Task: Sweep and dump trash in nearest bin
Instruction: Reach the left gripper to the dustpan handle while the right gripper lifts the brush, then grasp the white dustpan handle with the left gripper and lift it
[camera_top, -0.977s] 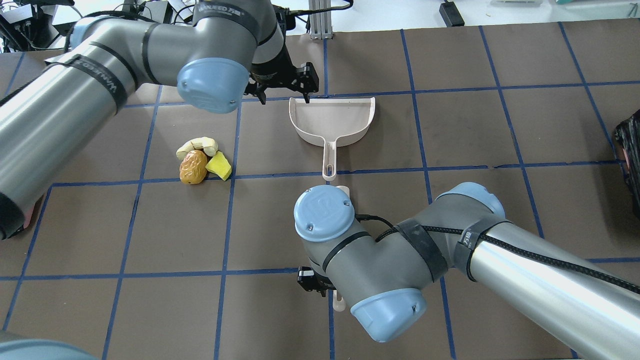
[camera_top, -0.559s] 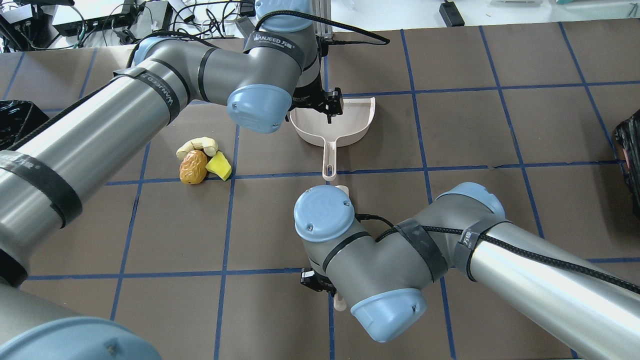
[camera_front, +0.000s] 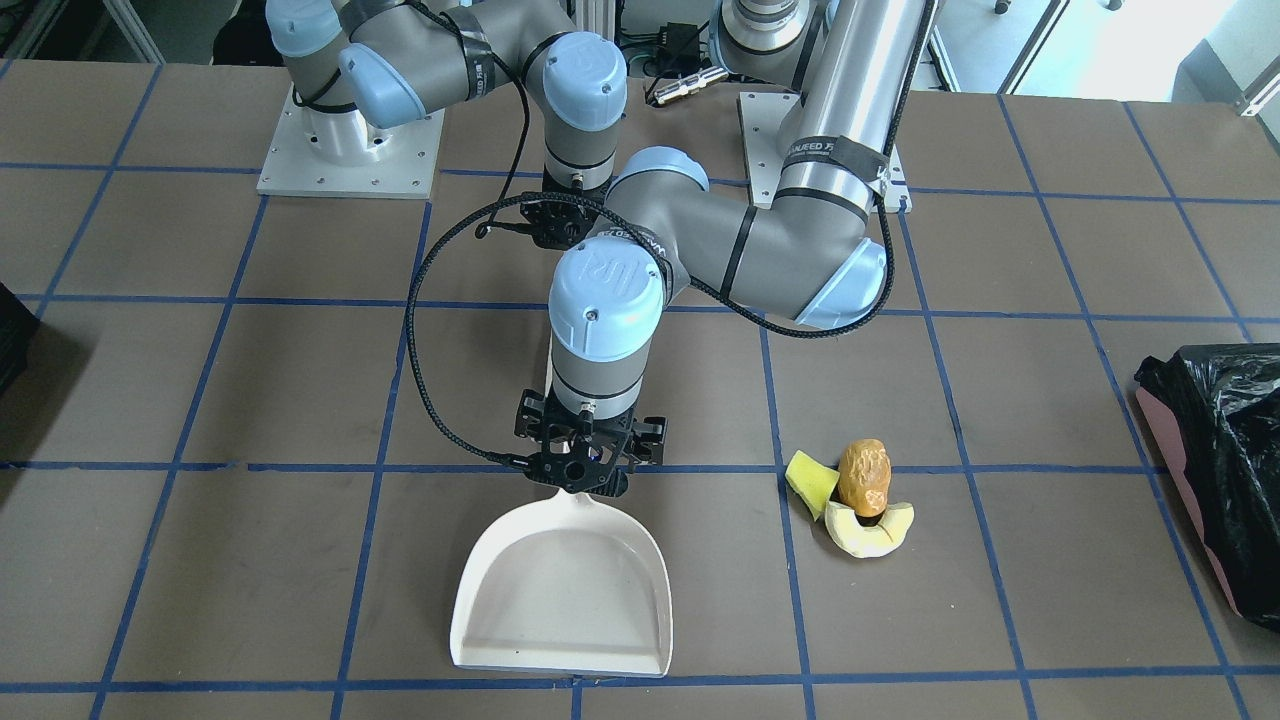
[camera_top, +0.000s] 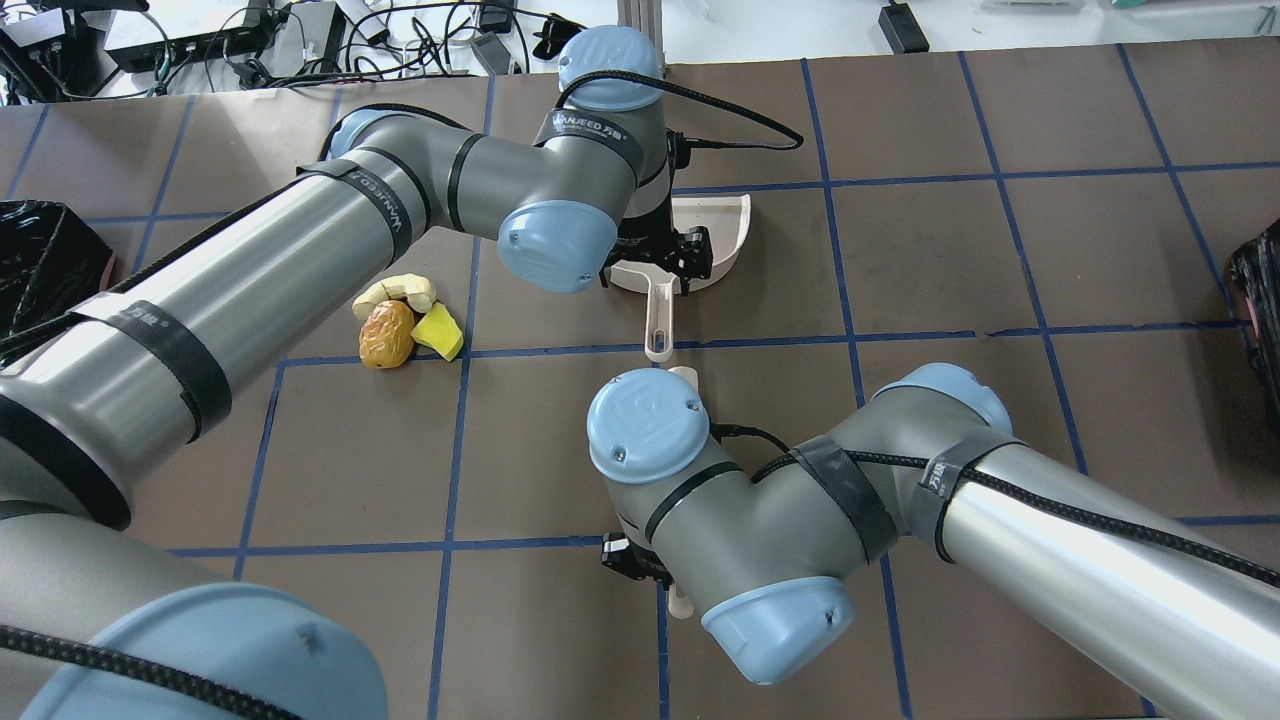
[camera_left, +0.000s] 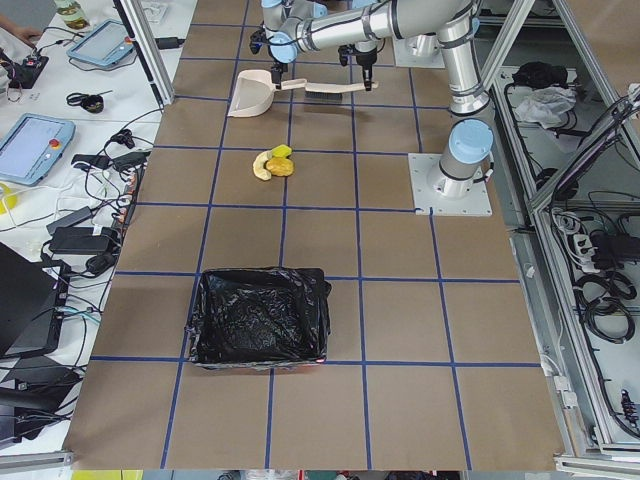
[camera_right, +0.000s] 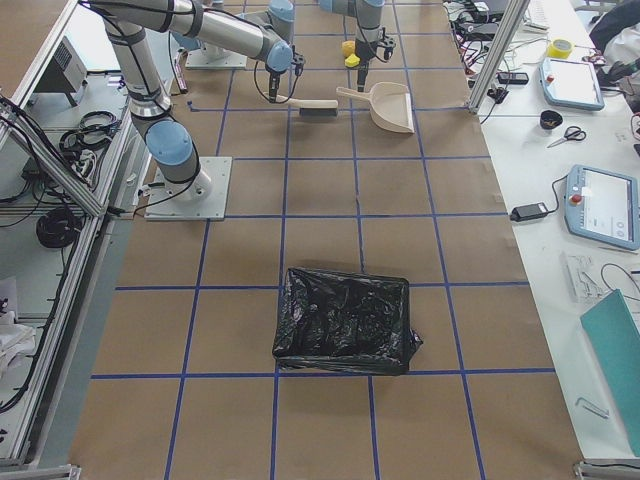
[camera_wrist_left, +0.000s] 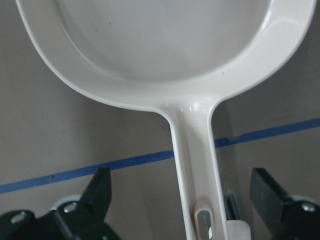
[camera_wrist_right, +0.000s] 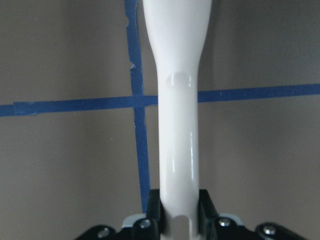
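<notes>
The left gripper (camera_wrist_left: 180, 187) hangs open astride the dustpan handle (camera_wrist_left: 191, 150); the right gripper (camera_wrist_right: 179, 205) clamps the white brush handle (camera_wrist_right: 177, 120).

A robotics lab: a brown surface (camera_left: 320, 420) gridded in blue tape (camera_left: 362, 330), arm bases (camera_left: 468, 150) on bolted plates (camera_left: 450, 195), aluminium framing (camera_left: 535, 300), cable tangles (camera_left: 100, 210) — and teach pendants (camera_left: 35, 148) on side benches (camera_right: 540, 170).

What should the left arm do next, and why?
Probably lower the left gripper and close on the dustpan handle: its fingers stand open either side of it, not touching, while the right gripper already clamps the brush handle.
</notes>
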